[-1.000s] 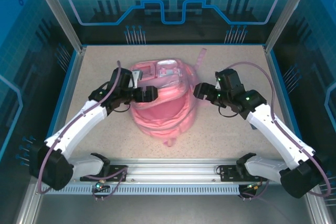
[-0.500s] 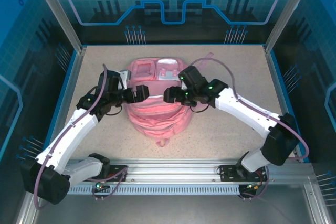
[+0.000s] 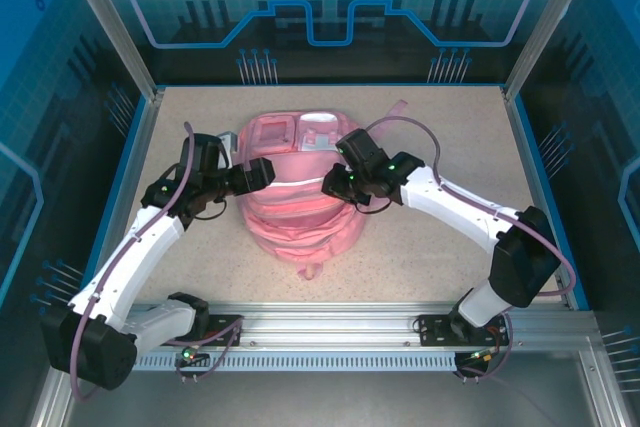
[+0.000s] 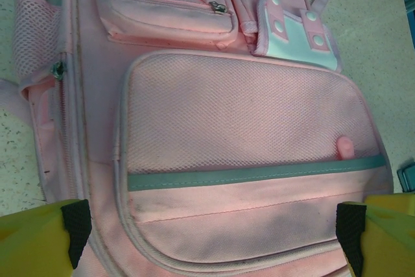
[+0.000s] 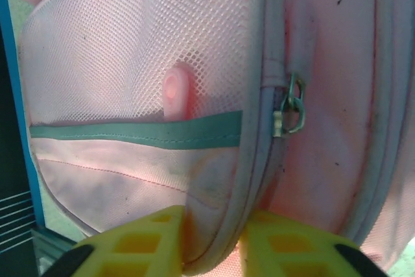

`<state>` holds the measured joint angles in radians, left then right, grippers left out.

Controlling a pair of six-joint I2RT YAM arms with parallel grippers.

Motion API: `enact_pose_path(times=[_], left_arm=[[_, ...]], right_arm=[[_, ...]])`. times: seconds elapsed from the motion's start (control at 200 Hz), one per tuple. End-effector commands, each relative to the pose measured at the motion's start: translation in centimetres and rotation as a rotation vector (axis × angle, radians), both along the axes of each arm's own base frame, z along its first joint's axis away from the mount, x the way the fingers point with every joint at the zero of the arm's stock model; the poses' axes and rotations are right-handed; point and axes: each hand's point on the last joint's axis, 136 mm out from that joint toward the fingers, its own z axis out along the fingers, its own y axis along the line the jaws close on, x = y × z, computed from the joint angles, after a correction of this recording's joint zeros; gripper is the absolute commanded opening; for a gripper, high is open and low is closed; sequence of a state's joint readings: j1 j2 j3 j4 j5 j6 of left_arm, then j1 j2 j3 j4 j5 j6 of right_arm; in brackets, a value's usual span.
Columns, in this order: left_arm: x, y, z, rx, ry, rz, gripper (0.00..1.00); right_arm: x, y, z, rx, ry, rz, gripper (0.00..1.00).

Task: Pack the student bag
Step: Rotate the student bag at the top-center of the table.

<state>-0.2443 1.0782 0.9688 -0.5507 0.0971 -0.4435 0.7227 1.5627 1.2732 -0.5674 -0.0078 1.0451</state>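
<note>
I see left gripper (image 4: 214,235) spread wide over student bag (image 4: 246,115) | right gripper (image 5: 213,241) pinching its pocket edge

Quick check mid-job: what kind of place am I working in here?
Most likely an enclosed robot test cell, not a classroom: aluminium frame posts, blue printed wall panels, and a speckled table with the student bag lying on it.

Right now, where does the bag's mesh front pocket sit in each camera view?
Top external: mesh pocket, middle of the student bag.
Left wrist: mesh pocket, frame centre.
Right wrist: mesh pocket, upper left.
Shared landmark: green stripe along its lower edge.
</note>
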Motion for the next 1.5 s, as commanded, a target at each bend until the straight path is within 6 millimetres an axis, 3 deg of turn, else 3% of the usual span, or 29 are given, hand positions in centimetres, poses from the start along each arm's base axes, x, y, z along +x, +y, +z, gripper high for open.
enact_pose_path(times=[0.0,0.325,0.5,0.685,0.78,0.93,1.161,1.311,1.421,1.496], left_arm=[[-0.3,0.7,0.0,0.016,0.006,0.02,0.99],[0.8,-0.4,-2.1,0.044,0.029,-0.073,0.96],[1.7,-3.3,-4.0,0.032,0.025,-0.221,0.85],[1.4,-6.9,-6.9,0.169,0.035,-0.404,0.7],[1.2,-7.7,-9.0,0.224,0.083,-0.448,0.59],[1.1,-8.5,-11.1,0.247,0.117,-0.486,0.49],[1.6,-9.1,-11.2,0.251,0.087,-0.521,0.38],[0.8,-9.7,-11.5,0.23,0.094,-0.583,0.32],[0.0,-10.2,-11.5,0.203,0.091,-0.629,0.32],[-0.4,-10.5,-11.5,0.186,0.085,-0.657,0.38]], right_arm=[[2.0,-3.3,-0.1,-0.08,-0.051,-0.078,0.18],[5.1,-11.5,0.9,-0.156,-0.089,-0.08,0.15],[6.9,-15.0,0.7,-0.144,-0.071,-0.073,0.14],[8.6,-17.4,0.2,-0.107,-0.047,-0.108,0.12],[8.9,-18.1,0.2,-0.093,-0.045,-0.123,0.12],[8.8,-18.2,0.0,-0.085,-0.037,-0.122,0.12],[8.6,-18.3,0.1,-0.076,-0.037,-0.124,0.12],[8.4,-18.2,0.2,-0.067,-0.038,-0.131,0.12],[8.4,-18.2,0.3,-0.062,-0.039,-0.131,0.12],[8.3,-18.3,0.4,-0.062,-0.037,-0.135,0.12]])
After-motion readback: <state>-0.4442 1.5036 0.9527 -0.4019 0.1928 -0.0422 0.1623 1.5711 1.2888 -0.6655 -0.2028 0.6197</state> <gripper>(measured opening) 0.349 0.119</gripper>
